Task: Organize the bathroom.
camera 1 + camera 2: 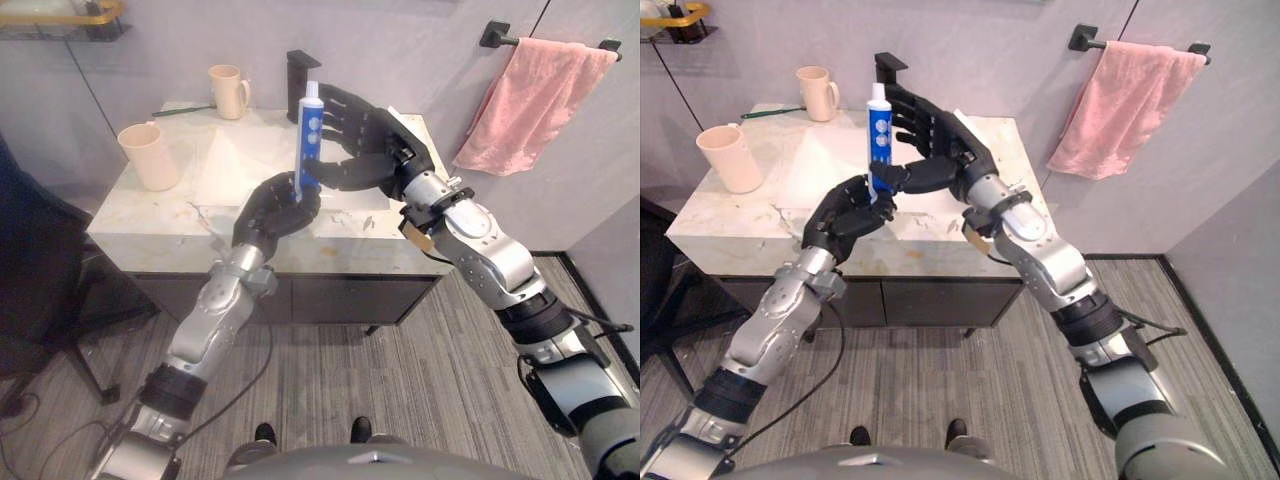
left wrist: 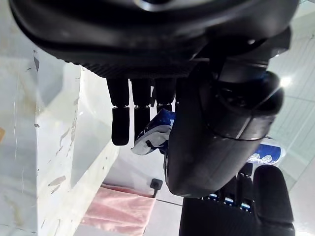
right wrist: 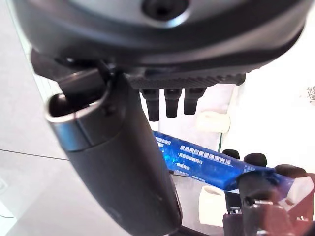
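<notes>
A blue and white toothpaste tube [image 1: 308,135] stands upright, cap up, above the sink basin [image 1: 235,165] of a marble counter [image 1: 140,220]. My left hand [image 1: 275,210] is curled round its lower end. My right hand [image 1: 365,140] is just behind and right of the tube, fingers straight and spread, thumb reaching to the tube's middle. In the right wrist view the tube [image 3: 206,164] lies past my straight fingers, with the left hand [image 3: 261,196] shut on its end. The left wrist view shows the tube [image 2: 155,135] between my curled fingers and thumb.
A beige cup [image 1: 150,155] stands at the counter's left, and a cream mug [image 1: 229,90] with a green toothbrush [image 1: 185,110] beside it at the back. A black faucet [image 1: 302,72] rises behind the basin. A pink towel [image 1: 535,100] hangs on a wall bar at right. A dark chair [image 1: 30,270] stands left.
</notes>
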Motion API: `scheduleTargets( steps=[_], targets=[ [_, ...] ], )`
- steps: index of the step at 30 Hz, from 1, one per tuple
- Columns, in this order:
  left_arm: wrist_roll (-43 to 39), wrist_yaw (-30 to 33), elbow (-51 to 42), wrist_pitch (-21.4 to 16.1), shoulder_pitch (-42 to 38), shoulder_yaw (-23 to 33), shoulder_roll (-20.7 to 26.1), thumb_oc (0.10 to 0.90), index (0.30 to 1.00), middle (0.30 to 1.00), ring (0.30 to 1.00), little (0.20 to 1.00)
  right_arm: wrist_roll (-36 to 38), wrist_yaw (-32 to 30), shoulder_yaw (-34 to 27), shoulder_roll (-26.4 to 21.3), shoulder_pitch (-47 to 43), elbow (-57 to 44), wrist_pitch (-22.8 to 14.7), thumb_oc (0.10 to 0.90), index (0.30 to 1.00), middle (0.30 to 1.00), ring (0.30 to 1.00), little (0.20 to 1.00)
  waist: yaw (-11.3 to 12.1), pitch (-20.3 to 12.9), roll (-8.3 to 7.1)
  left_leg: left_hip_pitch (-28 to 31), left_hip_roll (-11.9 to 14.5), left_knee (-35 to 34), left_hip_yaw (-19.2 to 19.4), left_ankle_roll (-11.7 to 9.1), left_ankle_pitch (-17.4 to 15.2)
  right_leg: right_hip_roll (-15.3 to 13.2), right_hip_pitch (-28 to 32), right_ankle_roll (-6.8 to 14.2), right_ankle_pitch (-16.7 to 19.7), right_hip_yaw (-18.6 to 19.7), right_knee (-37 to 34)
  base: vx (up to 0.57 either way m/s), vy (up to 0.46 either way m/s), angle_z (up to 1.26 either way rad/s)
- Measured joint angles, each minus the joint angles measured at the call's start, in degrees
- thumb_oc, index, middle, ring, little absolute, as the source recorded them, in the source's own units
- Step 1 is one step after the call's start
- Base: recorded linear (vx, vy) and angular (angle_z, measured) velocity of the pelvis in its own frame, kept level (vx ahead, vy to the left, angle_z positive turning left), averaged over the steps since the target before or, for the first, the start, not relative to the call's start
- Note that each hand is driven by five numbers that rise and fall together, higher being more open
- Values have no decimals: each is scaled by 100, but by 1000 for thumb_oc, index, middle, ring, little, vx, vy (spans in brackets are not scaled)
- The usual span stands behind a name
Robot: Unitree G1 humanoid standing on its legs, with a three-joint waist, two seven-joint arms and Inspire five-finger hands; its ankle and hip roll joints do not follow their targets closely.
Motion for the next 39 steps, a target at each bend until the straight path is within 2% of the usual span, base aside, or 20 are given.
scheduleTargets(
  steps=[2,3,4,5,6,7,8,9,31,32,33,34,39],
  targets=[
    [15,-4,0,0,0,-46,36,400,300,300,300,300,18,20,0,0,-6,0,3,800,900,900,900,900,4,0,1,-1,2,1,-1,0,0,1,0,0,0,0,0,0,0,0],
    [29,-10,0,0,1,-119,85,400,300,300,300,300,139,17,0,0,-17,0,4,740,811,811,811,811,5,0,1,-1,2,2,-1,0,0,1,-1,0,0,-1,0,0,0,0],
    [45,-20,1,0,5,-143,100,400,300,300,300,300,170,19,0,0,-22,0,4,750,825,825,825,825,6,0,1,-3,1,2,0,0,0,1,-1,0,0,0,0,0,0,0],
    [76,-36,6,0,15,-177,100,400,300,300,300,300,187,22,0,1,-24,0,7,740,811,811,811,811,6,0,1,-3,0,2,-1,0,0,0,-1,0,0,0,0,0,0,0],
    [95,-44,6,0,21,-200,101,400,300,300,300,300,213,20,0,1,-24,0,17,579,568,568,568,568,6,0,1,-3,1,3,-1,0,0,0,-2,0,0,0,0,0,0,0],
    [115,-53,6,0,29,-204,99,400,300,300,300,300,228,23,1,1,-24,0,22,555,533,533,533,533,8,0,1,-3,1,2,-1,0,0,0,-1,0,0,-1,0,0,0,0],
    [178,-59,6,0,60,-205,98,400,300,300,300,300,229,22,0,2,-24,0,29,413,319,319,319,319,5,0,1,-2,2,3,-1,0,0,1,-1,0,0,-1,0,0,0,0],
    [193,-59,7,0,78,-205,99,400,300,300,300,300,228,21,0,2,-24,0,29,400,300,300,300,300,6,1,1,-4,2,2,-1,0,0,1,-2,0,0,0,0,0,0,0],
    [417,-261,24,-9,159,-373,111,400,300,300,300,300,133,-66,-7,-8,-57,42,110,400,300,300,300,300,10,3,5,1,5,2,5,0,0,6,-2,-7,-5,5,0,0,0,0],
    [417,-260,24,-10,159,-373,108,400,300,300,300,300,128,-66,-7,-8,-58,42,110,533,500,500,500,500,9,3,5,0,6,2,5,0,0,6,-2,-7,-5,6,0,0,0,0],
    [417,-254,24,-9,159,-373,106,400,300,300,300,300,128,-61,-8,-8,-58,42,111,533,500,500,500,500,7,3,5,1,5,1,5,0,0,6,-2,-8,-5,6,0,0,0,0],
    [418,-242,24,-9,160,-373,105,400,300,300,300,300,128,-55,-8,-8,-58,42,112,800,900,900,900,900,9,3,5,1,5,1,5,0,0,6,-2,-8,-5,6,0,0,0,0],
    [429,79,27,-10,165,-333,99,400,300,300,300,300,131,-19,-7,-5,-57,42,229,800,900,900,900,900,-2,3,6,1,8,1,8,0,0,8,-4,-8,-5,7,0,0,0,0]
  ],
)
